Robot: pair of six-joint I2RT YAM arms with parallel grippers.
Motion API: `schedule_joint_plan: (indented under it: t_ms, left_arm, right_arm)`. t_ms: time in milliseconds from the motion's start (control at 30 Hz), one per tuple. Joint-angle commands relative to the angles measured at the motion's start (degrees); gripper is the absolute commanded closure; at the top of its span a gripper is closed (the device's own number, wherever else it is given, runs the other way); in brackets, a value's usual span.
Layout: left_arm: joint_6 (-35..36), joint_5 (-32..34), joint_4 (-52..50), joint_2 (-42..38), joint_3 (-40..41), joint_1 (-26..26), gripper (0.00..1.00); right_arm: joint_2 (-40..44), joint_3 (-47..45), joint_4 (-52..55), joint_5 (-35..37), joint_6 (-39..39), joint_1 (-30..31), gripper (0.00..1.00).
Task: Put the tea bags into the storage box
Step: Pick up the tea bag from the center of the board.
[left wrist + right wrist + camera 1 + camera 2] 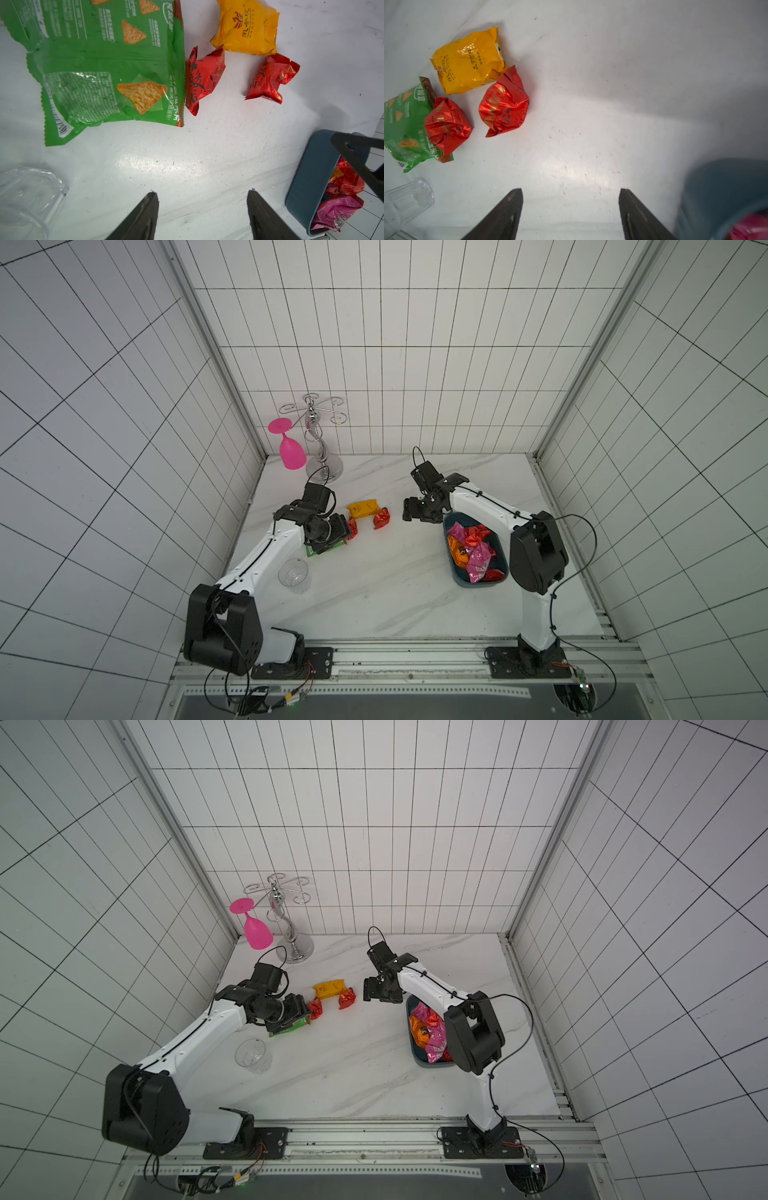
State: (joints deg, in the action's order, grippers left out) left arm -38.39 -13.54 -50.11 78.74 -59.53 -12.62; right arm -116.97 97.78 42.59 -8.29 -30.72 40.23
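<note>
Your left gripper and right gripper both have their jaws apart and empty. Three tea bags lie on the table; the rest fill the storage box. The red packet touching the snack bag is nearest the left gripper and lies lengthwise along the bag's edge. In both top views the right arm hides part of the box.

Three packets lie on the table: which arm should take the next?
Right, probably: its open, empty claw is nearest the crinkly red foil packet, and the dark teal plastic storage box sits beside that arm.
</note>
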Motion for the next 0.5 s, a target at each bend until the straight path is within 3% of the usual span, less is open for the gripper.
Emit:
schedule_joint_plan:
  t_ms: [0, 200, 467]
  left_arm:
    - [2.67, 0.51, 0.54, -1.61, 0.33, 0.31, 0.29]
    - [4.67, 0.72, 0.71, -2.24, 0.70, 1.10, 0.29]
    - [6.48, -0.61, 0.98, -2.84, 1.77, 2.90, 0.29]
  right_arm:
    - [-5.92, 7.90, -1.63, -1.77, -1.74, 0.50, 0.20]
    - [-17.16, 21.15, -0.88, -3.26, -4.56, 1.38, 0.13]
    - [-27.15, 34.03, 5.07, -4.44, -6.52, 3.13, 0.18]
